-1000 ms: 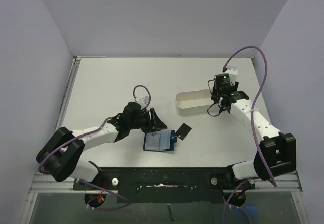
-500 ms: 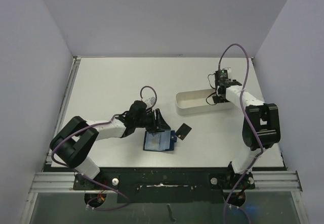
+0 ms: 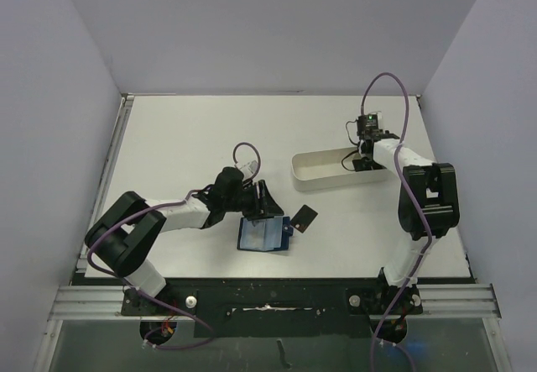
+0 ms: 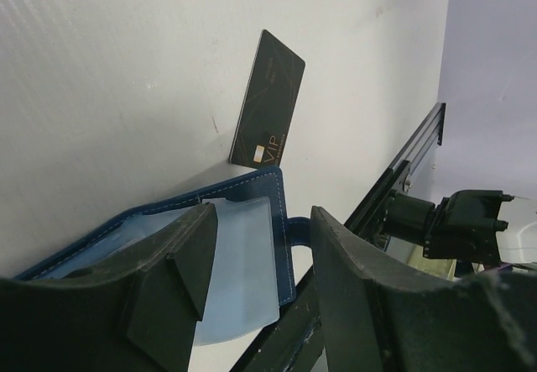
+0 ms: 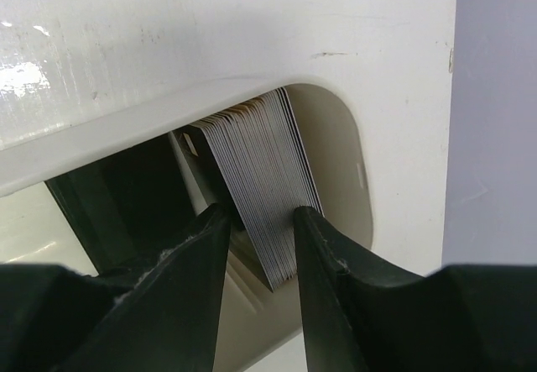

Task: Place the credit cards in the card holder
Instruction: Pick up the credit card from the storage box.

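The card holder (image 3: 260, 234) lies open near the front of the table, dark blue with a pale blue inside (image 4: 239, 246). One black credit card (image 3: 305, 217) lies flat to its right, just past its edge (image 4: 268, 103). My left gripper (image 3: 253, 199) hangs open just behind and over the card holder (image 4: 260, 238), holding nothing. A thick stack of credit cards (image 5: 252, 154) stands on edge in the right end of the white tray (image 3: 323, 175). My right gripper (image 3: 367, 158) reaches down into the tray, and its jaws (image 5: 262, 221) are closing on that stack.
The long white oval tray (image 5: 336, 145) sits at the back right, its rim close to my right fingers (image 5: 189, 263). The table's right edge and the purple wall (image 5: 495, 137) are near. The black front rail (image 4: 403, 170) lies in front of the card holder.
My right arm folded upward and its gripper dipped into the tray's right end, its jaws narrowing onto the card stack. The left gripper edged right toward the card holder, then held still.
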Tool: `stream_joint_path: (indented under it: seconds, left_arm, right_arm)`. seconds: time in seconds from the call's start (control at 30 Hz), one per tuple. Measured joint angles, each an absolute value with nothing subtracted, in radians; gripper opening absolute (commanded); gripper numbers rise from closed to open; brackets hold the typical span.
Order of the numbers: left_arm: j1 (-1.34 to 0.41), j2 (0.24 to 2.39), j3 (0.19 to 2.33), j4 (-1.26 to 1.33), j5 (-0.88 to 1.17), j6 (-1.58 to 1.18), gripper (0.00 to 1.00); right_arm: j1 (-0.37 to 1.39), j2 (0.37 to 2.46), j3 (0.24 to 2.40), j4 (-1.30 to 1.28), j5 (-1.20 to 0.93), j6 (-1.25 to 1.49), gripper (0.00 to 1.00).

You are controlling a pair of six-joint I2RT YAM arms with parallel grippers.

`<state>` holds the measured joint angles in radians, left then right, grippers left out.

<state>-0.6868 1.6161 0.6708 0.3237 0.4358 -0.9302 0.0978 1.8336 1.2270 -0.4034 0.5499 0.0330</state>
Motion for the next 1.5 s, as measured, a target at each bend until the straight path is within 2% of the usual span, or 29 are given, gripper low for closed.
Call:
stream_joint_path:
  seconds: [0.2, 0.6, 0.93, 1.23, 1.5]
  left_arm:
    - [-0.689, 1.622, 0.671, 0.334, 0.43, -0.926, 0.46]
    - [-0.705, 1.633, 0.661, 0.341, 0.413, -0.922, 0.47]
    - [-0.705, 1.633, 0.661, 0.34, 0.393, -0.921, 0.46]
    - [-0.708, 1.633, 0.661, 0.339, 0.375, -0.91, 0.46]
    - [-0.713, 1.633, 0.661, 0.321, 0.355, -0.903, 0.33]
  right_arm:
    - [0.098, 1.835, 1.23, -0.404, 0.558, 0.033, 0.3]
    - [0.098, 1.835, 1.249, -0.414, 0.557, 0.033, 0.1]
    - [0.112, 1.818, 1.302, -0.493, 0.524, 0.037, 0.0]
    - [0.15, 1.707, 1.363, -0.587, 0.453, 0.056, 0.0]
    - [0.236, 1.568, 1.347, -0.683, 0.346, 0.155, 0.0]
